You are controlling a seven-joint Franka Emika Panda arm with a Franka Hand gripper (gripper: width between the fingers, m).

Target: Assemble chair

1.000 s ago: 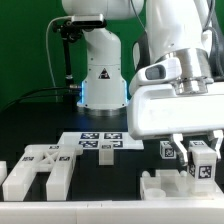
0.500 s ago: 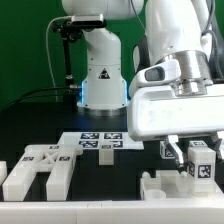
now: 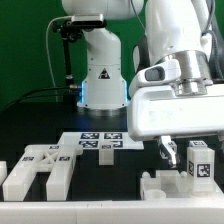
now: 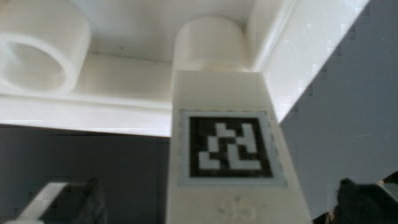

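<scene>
A white chair post [image 3: 198, 161] with a black-and-white tag stands upright at the exterior view's right, by a low white chair block [image 3: 163, 186]. My gripper [image 3: 191, 153] hangs over the post, and one dark finger [image 3: 168, 151] shows to the post's left. In the wrist view the post [image 4: 226, 140] fills the middle. A dark finger [image 4: 68, 201] shows on one side of it and the other on the far side, with gaps on both sides. The gripper [image 4: 222, 206] is open around the post. A white part with a round hole [image 4: 39, 62] lies beyond it.
A large slotted white chair piece [image 3: 36, 171] lies at the exterior view's left front. The marker board [image 3: 100, 140] lies on the black table in the middle, in front of the arm's base [image 3: 100, 80]. A green wall stands behind.
The gripper has opened wider around the post. Its finger now covers the small tagged part that showed left of the post. The post sits at about the same place in the view.
</scene>
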